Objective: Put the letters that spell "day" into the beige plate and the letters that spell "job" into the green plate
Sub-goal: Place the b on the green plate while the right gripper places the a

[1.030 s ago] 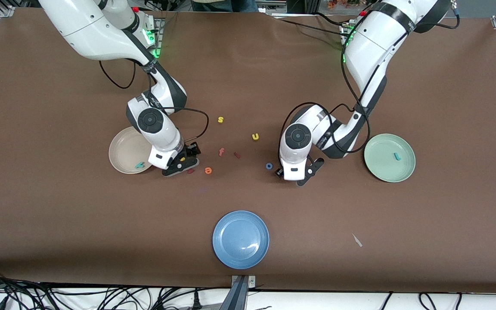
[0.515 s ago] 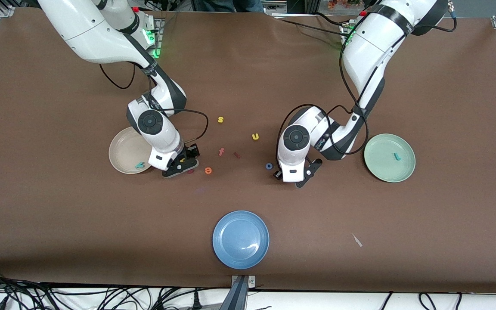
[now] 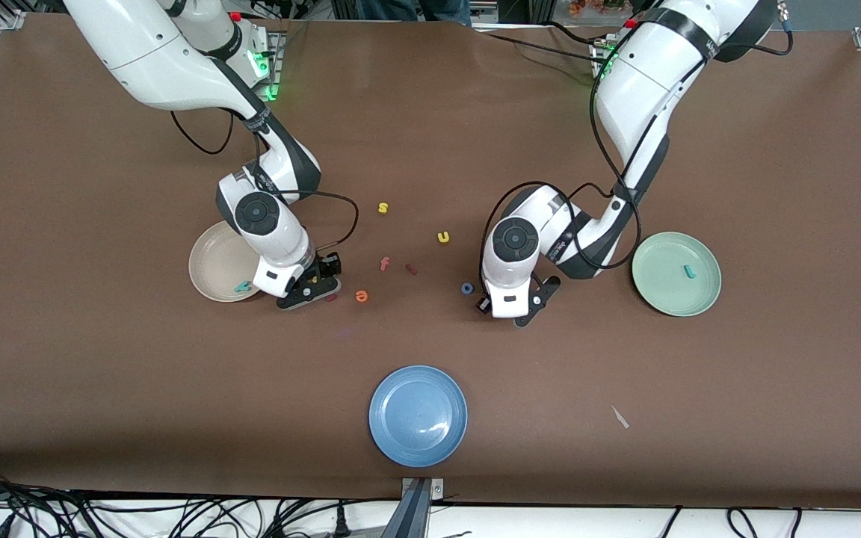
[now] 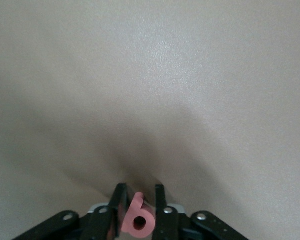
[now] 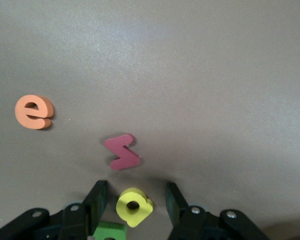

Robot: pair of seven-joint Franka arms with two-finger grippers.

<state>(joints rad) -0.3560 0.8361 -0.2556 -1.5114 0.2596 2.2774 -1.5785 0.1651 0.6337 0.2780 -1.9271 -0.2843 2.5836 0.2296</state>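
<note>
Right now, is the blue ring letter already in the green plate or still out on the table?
Out. The blue o lies on the table, beside the left gripper, apart from the green plate.

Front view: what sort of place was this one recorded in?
Most likely a robotics lab bench. Two robot arms are mounted along a brown-covered table, loose cables trail along its edge, and only foam letters and a blue plate, among other plates, lie on it.
</note>
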